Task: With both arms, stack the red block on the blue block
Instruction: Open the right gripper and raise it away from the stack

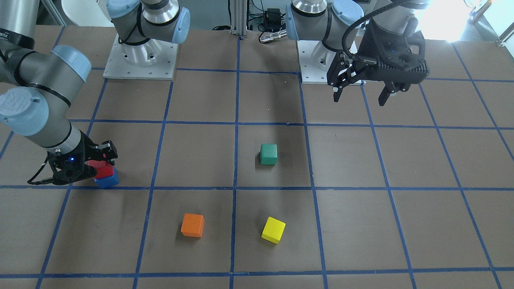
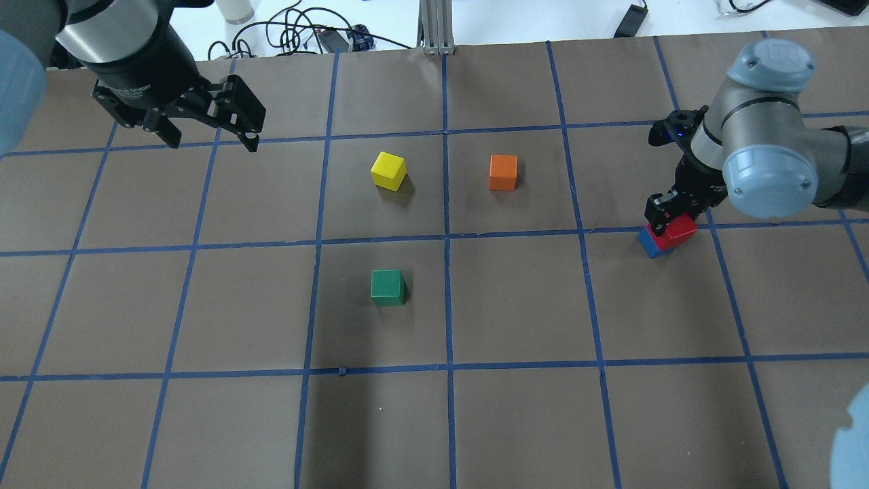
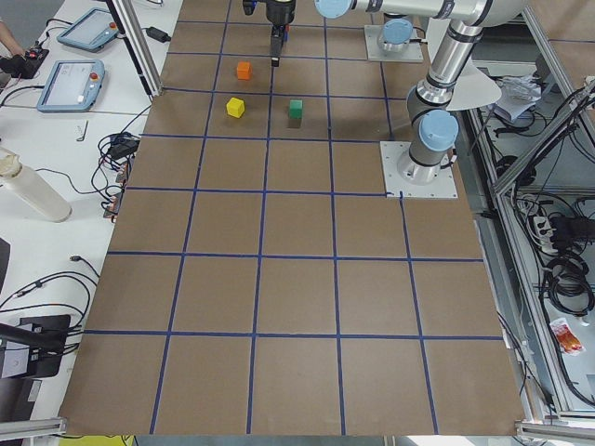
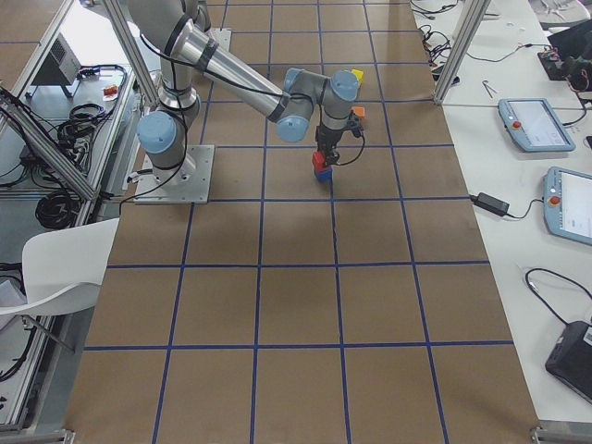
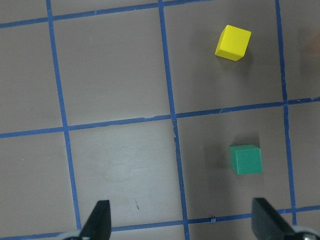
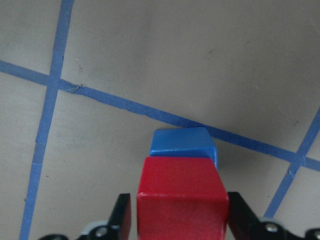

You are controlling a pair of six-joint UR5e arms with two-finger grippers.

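The red block [image 1: 103,170] sits on the blue block [image 1: 107,181], slightly offset, at the table's right side by a blue tape line. Both also show in the overhead view, red [image 2: 675,231] over blue [image 2: 650,244], and in the right wrist view, red [image 6: 182,205] in front of blue [image 6: 182,142]. My right gripper [image 1: 100,166] is down over the stack, its fingers opening at the red block's two sides [image 6: 180,220]. My left gripper [image 2: 210,142] is open and empty, held high over the far left of the table [image 1: 359,94].
A green cube [image 2: 387,286] lies near the table's middle. A yellow cube [image 2: 389,170] and an orange cube [image 2: 503,172] lie beyond it. The left wrist view looks down on the green cube [image 5: 245,159] and the yellow cube [image 5: 233,42].
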